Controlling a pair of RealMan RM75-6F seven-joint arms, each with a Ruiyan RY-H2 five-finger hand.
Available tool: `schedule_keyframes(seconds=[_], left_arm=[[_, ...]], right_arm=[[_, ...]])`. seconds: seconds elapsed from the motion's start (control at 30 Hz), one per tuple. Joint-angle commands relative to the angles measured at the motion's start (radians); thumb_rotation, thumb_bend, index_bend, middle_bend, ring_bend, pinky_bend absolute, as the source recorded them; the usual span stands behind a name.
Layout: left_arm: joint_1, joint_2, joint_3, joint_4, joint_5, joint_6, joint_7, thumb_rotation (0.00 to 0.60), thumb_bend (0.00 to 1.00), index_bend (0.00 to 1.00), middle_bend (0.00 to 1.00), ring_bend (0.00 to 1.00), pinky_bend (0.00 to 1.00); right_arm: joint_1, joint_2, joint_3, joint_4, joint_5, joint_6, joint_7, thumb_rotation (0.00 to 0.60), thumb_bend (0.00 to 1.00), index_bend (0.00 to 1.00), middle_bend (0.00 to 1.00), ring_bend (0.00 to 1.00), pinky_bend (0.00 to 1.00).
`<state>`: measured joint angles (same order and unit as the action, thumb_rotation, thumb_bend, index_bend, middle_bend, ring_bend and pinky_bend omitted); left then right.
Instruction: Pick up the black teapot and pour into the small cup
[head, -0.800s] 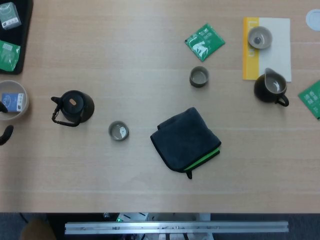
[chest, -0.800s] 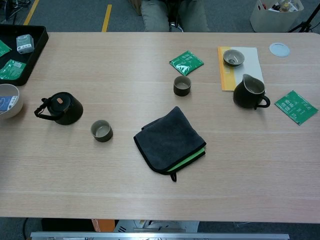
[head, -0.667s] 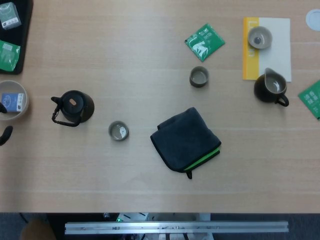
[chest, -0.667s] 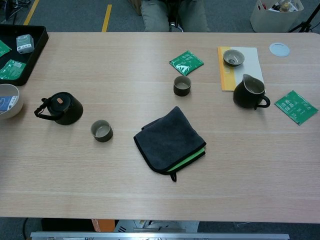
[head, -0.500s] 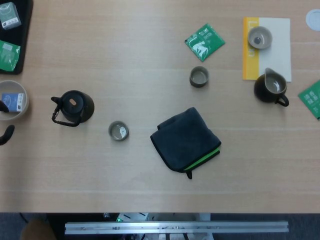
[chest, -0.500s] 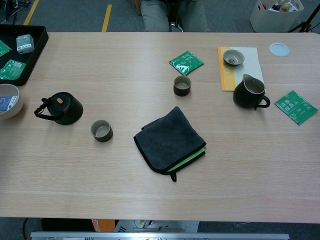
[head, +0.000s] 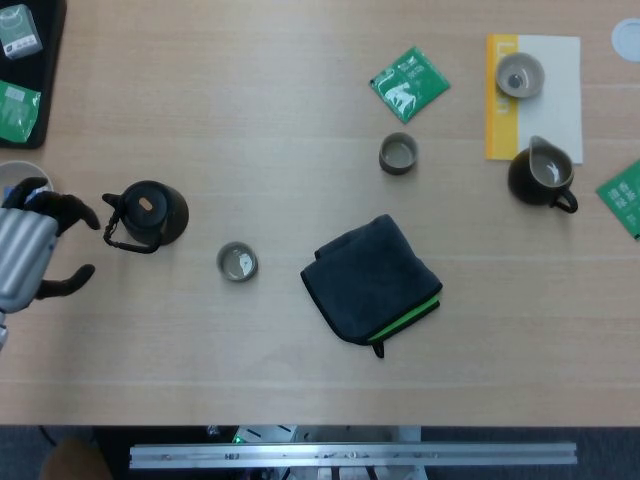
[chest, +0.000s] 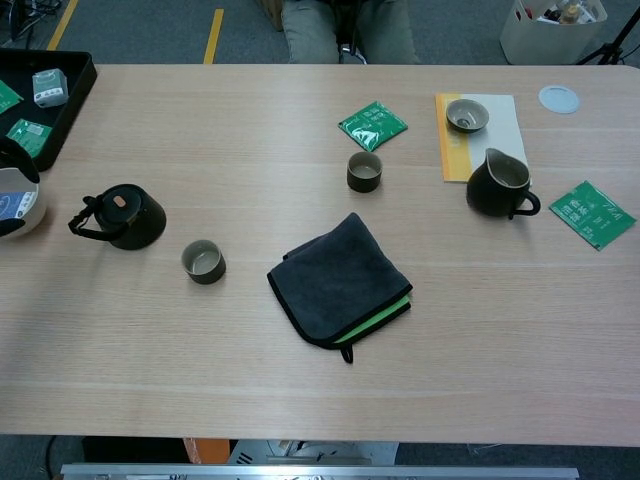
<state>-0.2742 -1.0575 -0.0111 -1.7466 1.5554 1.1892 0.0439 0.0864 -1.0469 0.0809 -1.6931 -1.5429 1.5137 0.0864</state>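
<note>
reaching in from the 9 o'clock edge of the table, the left hand hangs just beside the black teapot, not touching it. its dark fingers are spread apart and hold nothing, the upper ones pointing toward the teapot's looped handle, which faces the hand.

the teapot stands upright at about 9 o'clock from the table's centre. the small cup sits just beside it, at the teapot's 4 o'clock, upright.

this looks like the approach step: the pot is not yet grasped and nothing is poured. the next move likely calls for closing the fingers round the handle, lifting, then tipping the pot over the cup.

the right hand shows in neither view. the left hand is cut off by the frame edge in the head view, and the chest view catches only a dark sliver of it. the hand partly hides a pale bowl. which side the spout faces cannot be made out. a second cup sits at 1 o'clock, near a dark folded cloth.
</note>
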Motion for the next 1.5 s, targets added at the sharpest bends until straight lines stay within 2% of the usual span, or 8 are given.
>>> schedule_keyframes(seconds=[0.03,0.23,0.43,0.8,1.03,1.5], left_arm=[[-0.042,-0.012,0.013,0.009,0.024,-0.054,0.023,0.600,0.22,0.35,0.33,0.25,0.15],[-0.099,-0.056,0.021,0.043,0.014,-0.142,0.065,0.600,0.22,0.18,0.22,0.14,0.12],[-0.125,-0.120,0.013,0.097,0.000,-0.160,0.095,0.600,0.22,0.08,0.13,0.05,0.10],[-0.145,-0.183,-0.017,0.077,-0.094,-0.170,0.103,0.600,0.22,0.07,0.12,0.05,0.10],[-0.173,-0.274,-0.044,0.088,-0.182,-0.193,0.156,0.600,0.22,0.07,0.13,0.05,0.10],[-0.174,-0.393,-0.059,0.239,-0.330,-0.157,0.290,0.600,0.22,0.07,0.13,0.05,0.09]], right_arm=[[-0.003,0.000,-0.001,0.003,0.003,0.002,0.002,0.600,0.19,0.46,0.42,0.28,0.32],[-0.007,0.000,-0.002,0.009,0.008,0.004,0.009,0.600,0.19,0.46,0.42,0.28,0.32],[-0.008,0.000,-0.002,0.012,0.011,0.004,0.010,0.600,0.19,0.46,0.42,0.28,0.32],[-0.014,-0.001,-0.002,0.022,0.016,0.008,0.021,0.600,0.19,0.46,0.42,0.29,0.32],[-0.018,-0.002,-0.002,0.042,0.021,0.008,0.045,0.600,0.19,0.46,0.42,0.29,0.32],[-0.032,-0.001,-0.004,0.070,0.020,0.023,0.083,0.600,0.19,0.46,0.42,0.28,0.32]])
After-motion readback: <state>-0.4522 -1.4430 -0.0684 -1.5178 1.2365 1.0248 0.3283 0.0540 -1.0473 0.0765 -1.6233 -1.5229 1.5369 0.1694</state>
